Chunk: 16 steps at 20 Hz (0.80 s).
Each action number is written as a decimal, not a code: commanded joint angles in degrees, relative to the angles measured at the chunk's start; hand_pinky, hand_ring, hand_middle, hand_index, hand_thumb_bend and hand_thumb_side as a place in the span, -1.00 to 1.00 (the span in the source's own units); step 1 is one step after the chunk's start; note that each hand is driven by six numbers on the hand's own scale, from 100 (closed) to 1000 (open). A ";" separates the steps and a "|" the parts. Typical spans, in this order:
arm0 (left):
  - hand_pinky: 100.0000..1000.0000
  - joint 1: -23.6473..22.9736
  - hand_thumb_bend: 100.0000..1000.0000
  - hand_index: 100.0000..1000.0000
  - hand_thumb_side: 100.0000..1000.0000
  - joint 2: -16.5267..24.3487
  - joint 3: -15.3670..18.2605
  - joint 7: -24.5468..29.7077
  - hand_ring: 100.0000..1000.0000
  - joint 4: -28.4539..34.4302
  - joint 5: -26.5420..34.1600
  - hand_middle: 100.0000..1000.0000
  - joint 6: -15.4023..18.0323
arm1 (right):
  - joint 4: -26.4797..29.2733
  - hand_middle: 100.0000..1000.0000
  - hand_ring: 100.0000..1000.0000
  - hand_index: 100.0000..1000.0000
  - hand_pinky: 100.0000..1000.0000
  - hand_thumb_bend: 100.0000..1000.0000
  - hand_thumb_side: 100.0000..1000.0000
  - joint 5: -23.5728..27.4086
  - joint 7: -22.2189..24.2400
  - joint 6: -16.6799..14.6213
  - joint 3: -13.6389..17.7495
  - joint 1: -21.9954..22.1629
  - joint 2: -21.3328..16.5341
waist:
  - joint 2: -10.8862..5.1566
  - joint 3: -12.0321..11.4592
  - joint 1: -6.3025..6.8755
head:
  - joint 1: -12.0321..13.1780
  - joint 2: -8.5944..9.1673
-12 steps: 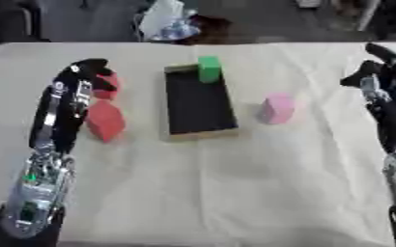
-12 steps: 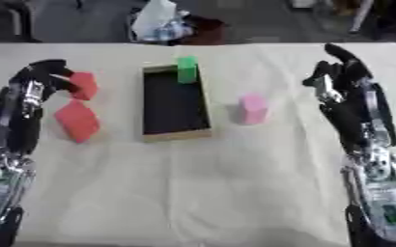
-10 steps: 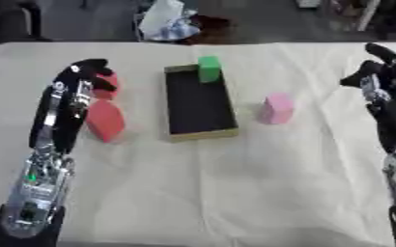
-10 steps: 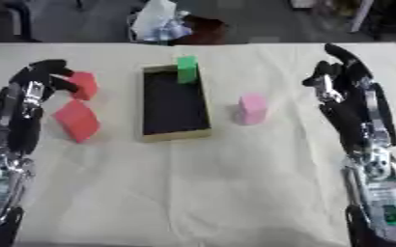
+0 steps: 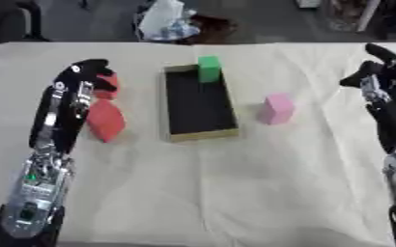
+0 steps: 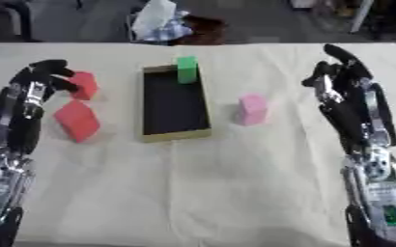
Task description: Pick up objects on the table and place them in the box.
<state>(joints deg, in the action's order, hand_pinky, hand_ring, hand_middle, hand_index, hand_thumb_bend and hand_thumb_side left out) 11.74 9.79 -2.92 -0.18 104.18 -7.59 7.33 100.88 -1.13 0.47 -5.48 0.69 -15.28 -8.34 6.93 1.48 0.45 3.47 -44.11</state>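
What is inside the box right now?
Only a green block, standing upright at the far end of the box; the rest of its dark floor shows bare. The floor under the block is covered. The pink block and both red blocks lie outside.

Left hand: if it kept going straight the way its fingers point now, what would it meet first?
The left hand curls toward the far red block just beside its fingertips, but it is raised above that block, and whether it would meet it, or anything at all, is unclear. The nearer red block lies beside the forearm, out of that line.
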 commanded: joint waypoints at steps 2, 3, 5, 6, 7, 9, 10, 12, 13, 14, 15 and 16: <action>0.41 1.37 -1.00 0.51 0.38 4.23 0.65 2.06 0.11 1.45 -2.35 0.21 -0.18 | 0.71 -0.18 0.06 0.70 0.35 -1.00 -0.18 0.03 0.18 0.11 0.36 -0.50 -0.65 | 0.12 0.15 -0.72 | 0.22 -0.01; 0.43 1.54 -1.00 0.52 0.35 5.82 0.93 3.18 0.14 1.53 -4.04 0.24 -0.68 | 0.68 -0.18 0.06 0.70 0.35 -1.00 -0.18 0.01 0.21 0.13 0.37 -0.48 -0.70 | 0.11 0.20 -0.65 | 0.24 -0.01; 0.48 1.86 -1.00 0.57 0.28 8.74 1.45 5.60 0.22 1.78 -7.92 0.32 -1.89 | 0.63 -0.18 0.06 0.70 0.35 -1.00 -0.18 -0.02 0.21 0.16 0.42 -0.42 -0.78 | 0.10 0.29 -0.49 | 0.20 -0.01; 0.49 2.06 -1.00 0.60 0.26 10.15 1.71 6.94 0.25 1.90 -10.06 0.34 -2.47 | 0.61 -0.18 0.06 0.70 0.35 -1.00 -0.18 -0.02 0.18 0.17 0.45 -0.38 -0.83 | 0.10 0.33 -0.41 | 0.17 -0.01; 0.49 2.32 -1.00 0.60 0.25 11.66 2.04 8.19 0.26 1.95 -12.32 0.36 -3.03 | 0.59 -0.18 0.06 0.70 0.35 -1.00 -0.18 -0.01 0.17 0.18 0.48 -0.33 -0.87 | 0.10 0.35 -0.31 | 0.12 -0.01; 0.49 2.86 -1.00 0.65 0.25 14.24 2.69 10.35 0.31 2.04 -17.50 0.41 -3.94 | 0.57 -0.18 0.06 0.70 0.36 -1.00 -0.18 0.01 0.17 0.20 0.48 -0.25 -0.94 | 0.09 0.40 -0.13 | 0.01 -0.01; 0.49 3.10 -1.00 0.68 0.20 15.22 2.94 11.57 0.32 2.04 -20.57 0.43 -4.15 | 0.57 -0.18 0.06 0.70 0.36 -1.00 -0.18 0.02 0.20 0.21 0.47 -0.22 -0.96 | 0.08 0.43 -0.07 | -0.05 -0.01; 0.49 3.49 -1.00 0.70 0.15 17.05 3.08 14.33 0.34 1.38 -26.09 0.45 -4.31 | 0.54 -0.18 0.06 0.70 0.36 -1.00 -0.18 0.01 0.29 0.25 0.45 -0.17 -1.01 | 0.08 0.54 0.05 | -0.10 -0.01; 0.48 3.73 -1.00 0.70 0.12 17.86 3.18 15.59 0.35 0.87 -28.55 0.46 -4.34 | 0.53 -0.18 0.06 0.69 0.36 -1.00 -0.17 0.00 0.31 0.27 0.47 -0.15 -1.05 | 0.08 0.59 0.11 | -0.14 -0.01; 0.49 3.97 -1.00 0.71 0.12 18.48 3.26 16.65 0.36 0.33 -30.80 0.46 -4.32 | 0.51 -0.18 0.06 0.69 0.36 -1.00 -0.18 0.00 0.32 0.28 0.48 -0.13 -1.09 | 0.09 0.64 0.15 | -0.16 -0.01; 0.49 4.17 -1.00 0.73 0.05 19.06 3.28 17.65 0.38 -0.38 -32.78 0.49 -4.31 | 0.49 -0.18 0.06 0.69 0.36 -1.00 -0.18 0.01 0.33 0.30 0.49 -0.11 -1.12 | 0.09 0.69 0.20 | -0.18 -0.01; 0.50 4.39 -0.89 0.73 0.14 19.55 3.31 18.46 0.39 -1.10 -34.56 0.50 -4.30 | 0.46 -0.18 0.06 0.69 0.36 -1.00 -0.18 0.02 0.34 0.31 0.50 -0.09 -1.15 | 0.09 0.72 0.26 | -0.20 -0.01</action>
<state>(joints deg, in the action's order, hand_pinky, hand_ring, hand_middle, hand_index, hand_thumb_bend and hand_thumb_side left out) 15.26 26.99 -0.39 17.02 103.09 -39.61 3.00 100.68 -1.13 0.74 -5.22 0.85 -15.01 -8.38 6.93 2.13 0.47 3.41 -44.11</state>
